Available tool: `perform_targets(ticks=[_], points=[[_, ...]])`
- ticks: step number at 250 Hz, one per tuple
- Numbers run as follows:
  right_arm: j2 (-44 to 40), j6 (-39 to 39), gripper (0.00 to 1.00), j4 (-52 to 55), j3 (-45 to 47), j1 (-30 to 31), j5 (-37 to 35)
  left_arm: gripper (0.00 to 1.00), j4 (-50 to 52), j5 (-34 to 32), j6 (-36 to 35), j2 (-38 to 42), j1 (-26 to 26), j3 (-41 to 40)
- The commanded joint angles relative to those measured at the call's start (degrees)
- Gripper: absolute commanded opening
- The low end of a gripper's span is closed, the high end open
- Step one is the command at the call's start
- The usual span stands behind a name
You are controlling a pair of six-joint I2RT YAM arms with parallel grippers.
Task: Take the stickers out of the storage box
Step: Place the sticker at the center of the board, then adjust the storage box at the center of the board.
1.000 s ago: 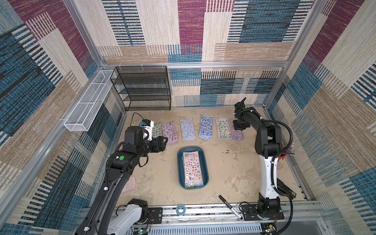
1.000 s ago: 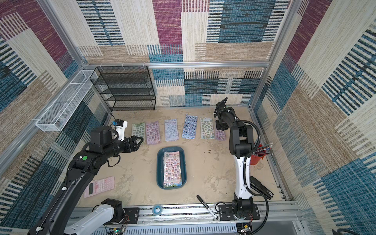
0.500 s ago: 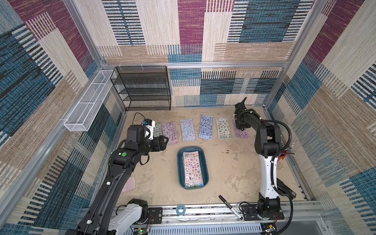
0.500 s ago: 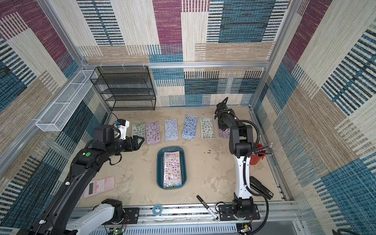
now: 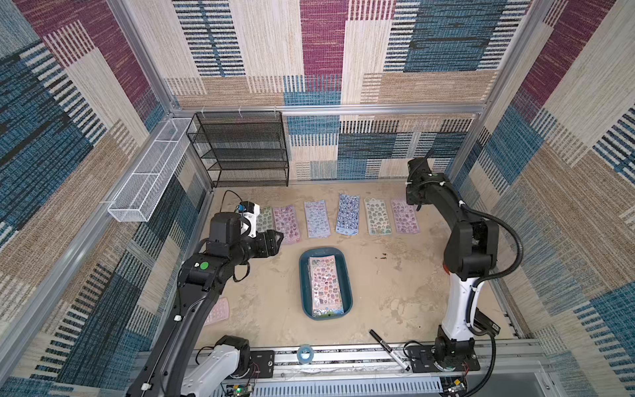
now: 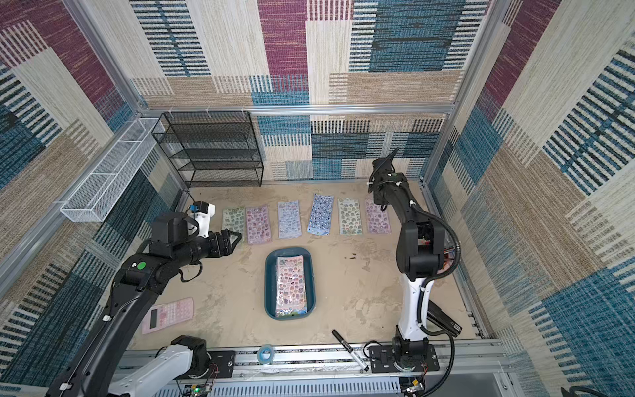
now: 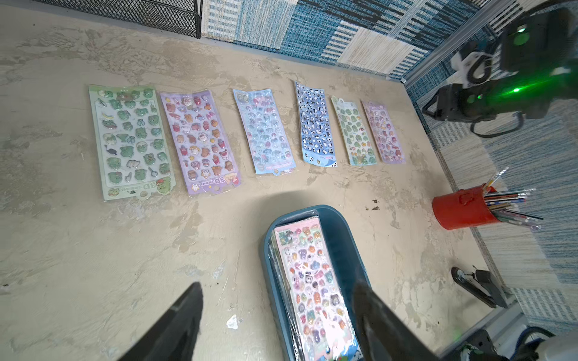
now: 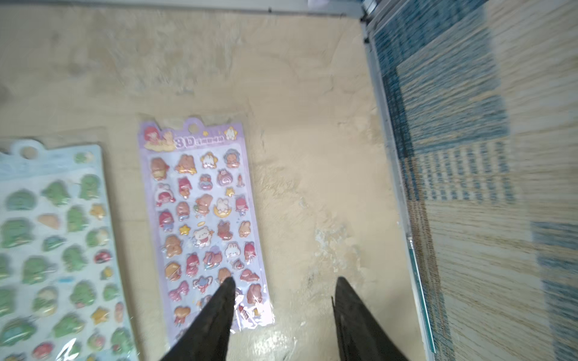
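The storage box (image 5: 303, 285) sits mid-table, its long sides running 12 to 6 o'clock, and a stack of stickers (image 5: 325, 285) lies flat inside it with a multicolour sheet on top. At 12 o'clock from the box, 6 more sheets lie flat on the table in a row running 9 to 3 o'clock. The row runs from the green sheet (image 7: 133, 140) at the 9 o'clock end to the lilac sheet (image 8: 206, 225) at the 3 o'clock end. The left gripper (image 5: 277, 242) hangs at 10 o'clock from the box, its jaws wide apart and holding nothing. The right gripper (image 8: 286, 279) is over the lilac sheet's near end, at 1 o'clock from the box, jaws apart and empty. One finger (image 8: 219, 312) overlaps that sheet's corner, though without touching it. A pink calculator (image 6: 168, 314) lies at 8 o'clock and a marker (image 5: 388, 350) at 5 o'clock.
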State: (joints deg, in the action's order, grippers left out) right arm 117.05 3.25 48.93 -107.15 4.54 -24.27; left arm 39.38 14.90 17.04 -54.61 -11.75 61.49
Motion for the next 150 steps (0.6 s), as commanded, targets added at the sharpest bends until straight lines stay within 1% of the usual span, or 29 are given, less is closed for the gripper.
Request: perform_targets(ticks=[1,36,59,78,110,135,150], points=[[-5.62,1.38,0.52,-1.07,2.85,3.99,0.65,0.76,1.55,-0.93,1.79,0.71,0.02,-1.81],[-11.92,0.19,0.50,-4.14,8.68,16.21,1.02,0.76,2.41,-0.42,3.63,-0.20,0.10,-4.67],[-14.71,0.78,0.48,-6.21,12.81,24.15,4.31,0.76,2.63,0.95,5.30,-0.54,-0.11,-7.06],[-17.00,2.20,0.47,-8.36,16.88,29.14,6.94,0.76,2.59,1.78,6.83,-0.03,-0.45,-9.20],[-19.56,4.03,0.46,-11.76,23.66,34.53,11.81,0.77,2.50,0.95,8.61,1.25,-1.71,-12.44],[-19.99,4.62,0.45,-13.18,27.25,36.83,14.13,0.77,2.29,0.07,9.67,0.20,-3.51,-13.63],[-20.14,4.64,0.44,-14.28,29.06,37.37,17.77,0.77,1.77,-0.79,9.96,-1.16,-5.03,-13.86]])
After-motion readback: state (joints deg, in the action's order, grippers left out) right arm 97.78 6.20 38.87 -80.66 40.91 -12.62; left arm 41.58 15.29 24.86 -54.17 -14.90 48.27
